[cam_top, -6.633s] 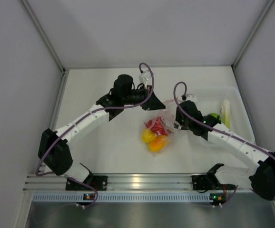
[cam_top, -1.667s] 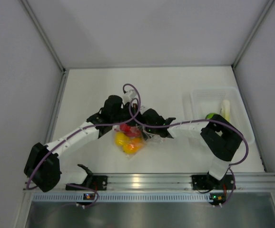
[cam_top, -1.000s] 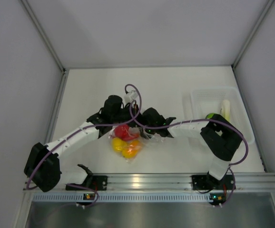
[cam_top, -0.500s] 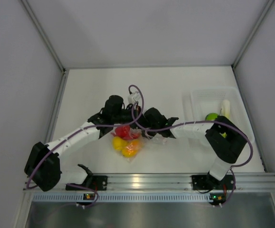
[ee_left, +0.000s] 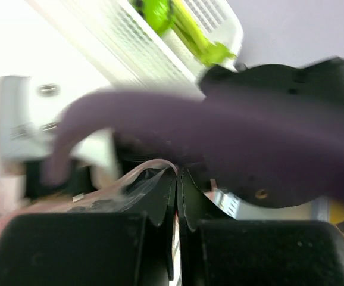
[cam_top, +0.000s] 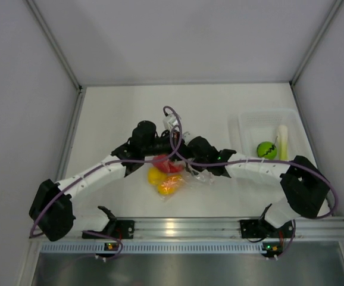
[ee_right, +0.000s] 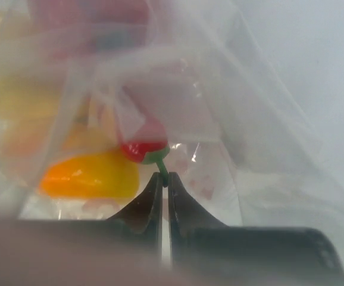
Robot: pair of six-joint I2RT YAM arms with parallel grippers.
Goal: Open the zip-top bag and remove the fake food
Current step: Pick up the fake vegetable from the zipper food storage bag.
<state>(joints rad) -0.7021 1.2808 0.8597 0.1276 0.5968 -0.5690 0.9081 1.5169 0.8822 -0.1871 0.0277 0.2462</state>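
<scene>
White tabletop (cam_top: 112, 113), boxed in by pale grey walls (cam_top: 23, 89), seen from above. Just below the middle of the frame lies the zip-top bag (cam_top: 179, 176), clear and crinkled. The fake food (cam_top: 162, 177) shows through it as a yellow piece, an orange piece and something red.

The bag's long axis runs from its upper end, under the two tools, down toward the lower left of the frame. Both arms meet at that upper end. The left gripper (cam_top: 167, 152) comes in from the left and the right gripper (cam_top: 187, 162) from the right, almost touching each other.

In the left wrist view the left gripper (ee_left: 177, 173) has its fingers pressed together with a fold of clear film caught between them. In the right wrist view the right gripper (ee_right: 163, 179) is also pinched tight, inside the open bag. It grips right at the green stem of a red chili (ee_right: 142, 146), beside an orange piece (ee_right: 91, 176) (whether the stem itself is nipped, I cannot tell).

Only the left arm has an edge of the bag. The right gripper looks set to pull the chili out next.

Well apart, at the right of the frame, a white tray (cam_top: 243, 119) holds a green ball (cam_top: 266, 149) and a pale stalk (cam_top: 282, 140).
</scene>
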